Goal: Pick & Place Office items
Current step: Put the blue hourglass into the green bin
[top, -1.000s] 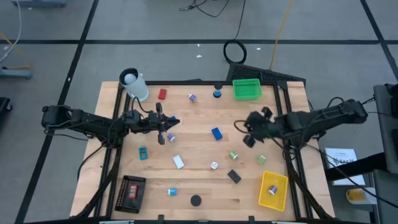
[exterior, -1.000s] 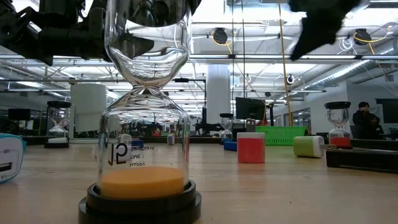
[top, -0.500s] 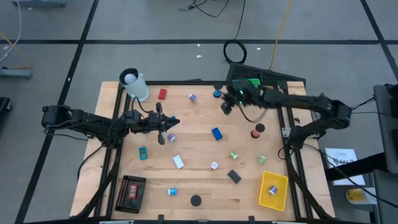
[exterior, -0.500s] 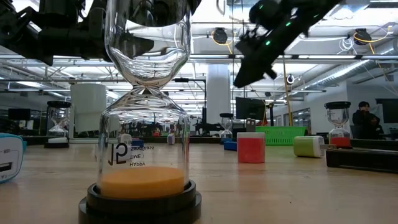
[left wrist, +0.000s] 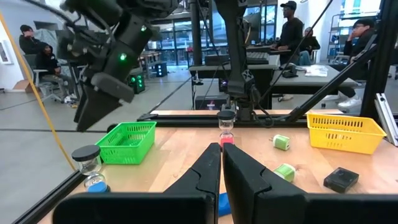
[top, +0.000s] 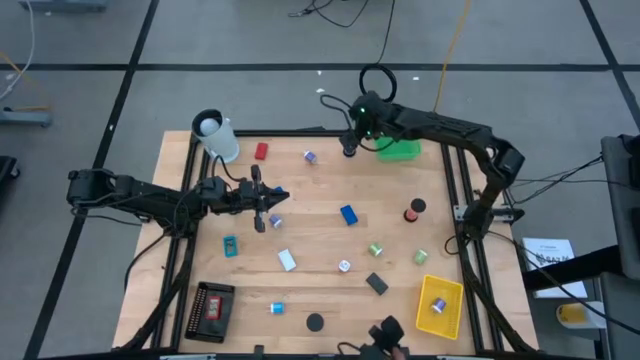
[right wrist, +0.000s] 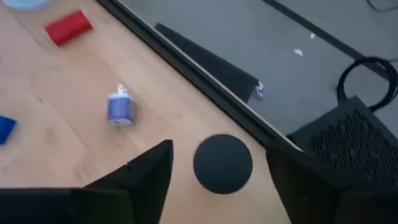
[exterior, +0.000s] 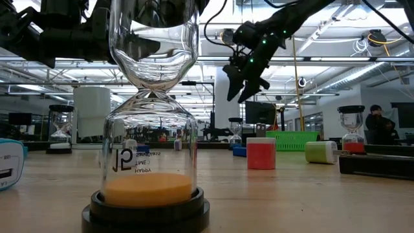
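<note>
Right end effector (right wrist: 214, 180) wide open, empty, hovering directly above dark disc (right wrist: 222, 163).

From above, we cannot tell what the tiny pale piece (top: 344, 266) near the table's (top: 320, 305) middle is. In the low view the hourglass (exterior: 152, 110) is cut off at the top and hides much of the table behind it. A dark object (top: 385, 331) at the table's near edge stays unidentifiable.
</note>
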Action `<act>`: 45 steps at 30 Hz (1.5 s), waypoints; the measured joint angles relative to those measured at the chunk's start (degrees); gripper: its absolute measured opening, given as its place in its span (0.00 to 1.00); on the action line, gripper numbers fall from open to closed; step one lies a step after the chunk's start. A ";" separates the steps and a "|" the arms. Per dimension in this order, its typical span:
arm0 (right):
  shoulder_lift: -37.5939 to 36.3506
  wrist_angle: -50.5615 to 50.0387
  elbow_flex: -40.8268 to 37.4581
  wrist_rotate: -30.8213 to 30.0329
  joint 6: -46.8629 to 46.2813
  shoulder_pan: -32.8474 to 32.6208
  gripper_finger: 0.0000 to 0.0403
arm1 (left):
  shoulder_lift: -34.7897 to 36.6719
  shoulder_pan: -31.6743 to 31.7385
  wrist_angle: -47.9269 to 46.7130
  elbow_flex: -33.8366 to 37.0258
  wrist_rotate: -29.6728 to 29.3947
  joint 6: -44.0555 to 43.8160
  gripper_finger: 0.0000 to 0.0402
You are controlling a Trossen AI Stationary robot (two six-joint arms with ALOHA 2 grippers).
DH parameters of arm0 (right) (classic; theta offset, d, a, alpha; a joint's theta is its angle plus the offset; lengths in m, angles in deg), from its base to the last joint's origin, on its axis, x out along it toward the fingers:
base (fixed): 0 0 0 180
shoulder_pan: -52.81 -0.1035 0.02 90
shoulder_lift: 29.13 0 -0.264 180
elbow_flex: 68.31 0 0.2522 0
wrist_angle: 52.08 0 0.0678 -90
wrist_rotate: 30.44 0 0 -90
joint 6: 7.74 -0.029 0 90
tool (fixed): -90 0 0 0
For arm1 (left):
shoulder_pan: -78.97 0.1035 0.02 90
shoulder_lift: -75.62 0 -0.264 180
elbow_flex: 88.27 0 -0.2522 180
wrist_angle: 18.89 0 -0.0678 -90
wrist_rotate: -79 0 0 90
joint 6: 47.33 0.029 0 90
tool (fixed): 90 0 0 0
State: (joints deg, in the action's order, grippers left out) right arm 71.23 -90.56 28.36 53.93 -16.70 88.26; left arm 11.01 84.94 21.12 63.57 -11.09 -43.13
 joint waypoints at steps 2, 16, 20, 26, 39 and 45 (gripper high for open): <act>0.90 -0.27 -0.04 0.00 -0.33 0.80 0.67 | -0.01 0.01 0.00 0.00 -0.01 0.00 0.06; 5.54 4.39 -0.11 4.36 1.56 2.76 0.77 | 0.01 -0.01 0.00 0.00 0.01 0.00 0.06; 5.69 3.42 -0.57 4.28 1.25 2.75 0.76 | 0.01 0.01 0.00 0.00 0.00 0.00 0.06; 8.24 4.14 -2.19 4.33 1.14 2.73 0.75 | -0.01 0.01 0.02 0.00 -0.01 0.00 0.06; 9.54 7.73 -2.29 4.42 2.17 2.71 0.62 | 0.01 0.01 0.01 0.00 0.01 0.00 0.06; 9.54 7.73 -2.29 4.44 2.19 2.69 0.51 | -0.01 0.01 0.00 0.00 0.01 0.00 0.06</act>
State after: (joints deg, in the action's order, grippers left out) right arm 80.77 -82.83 26.07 58.37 -14.51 90.94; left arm 11.00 84.95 21.12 63.57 -11.08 -43.13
